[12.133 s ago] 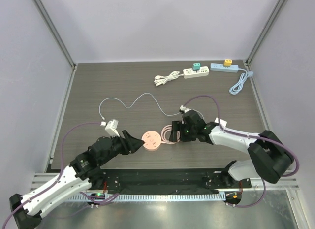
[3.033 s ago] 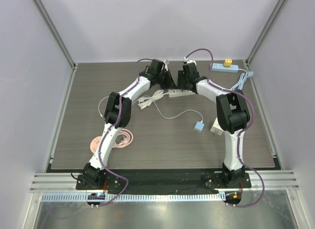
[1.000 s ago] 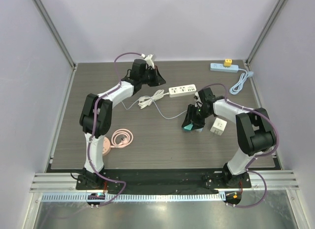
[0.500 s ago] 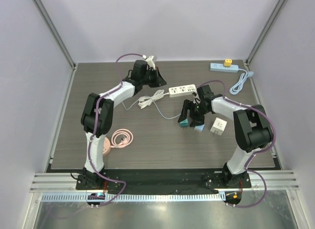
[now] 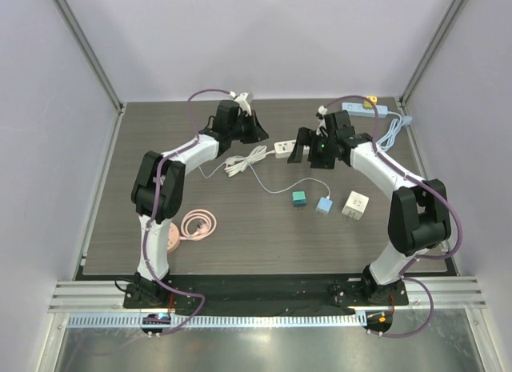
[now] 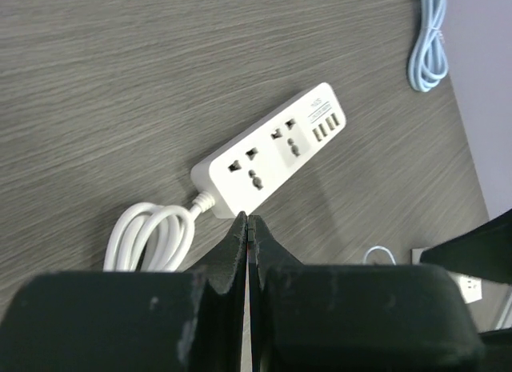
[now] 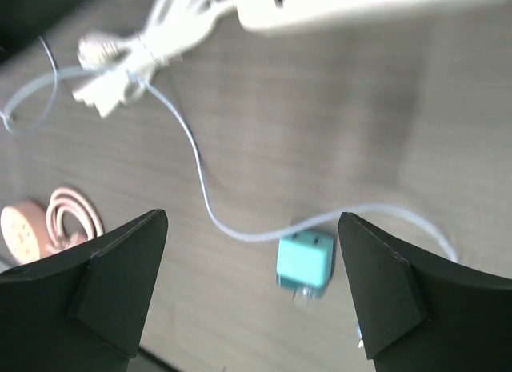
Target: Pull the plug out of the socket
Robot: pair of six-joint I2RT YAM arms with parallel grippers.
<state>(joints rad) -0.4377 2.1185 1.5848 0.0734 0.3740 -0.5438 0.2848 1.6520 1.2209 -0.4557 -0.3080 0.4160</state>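
Observation:
A teal plug lies loose on the table, its prongs free of any socket. The white power strip sits at the back, and both of its sockets show empty in the left wrist view. My right gripper hangs open above the strip's right part, looking down at the teal plug, with nothing between its fingers. Just left of the strip's cable end, my left gripper is shut and holds nothing.
A light blue plug on a thin white wire and a white adapter lie right of the teal plug. A blue power strip with a yellow plug lies back right. The white strip's coiled cable and a pink reel lie left.
My right gripper opened and left the teal plug on the table, then rose and moved back to the white power strip. The left arm moved toward the back of the table.

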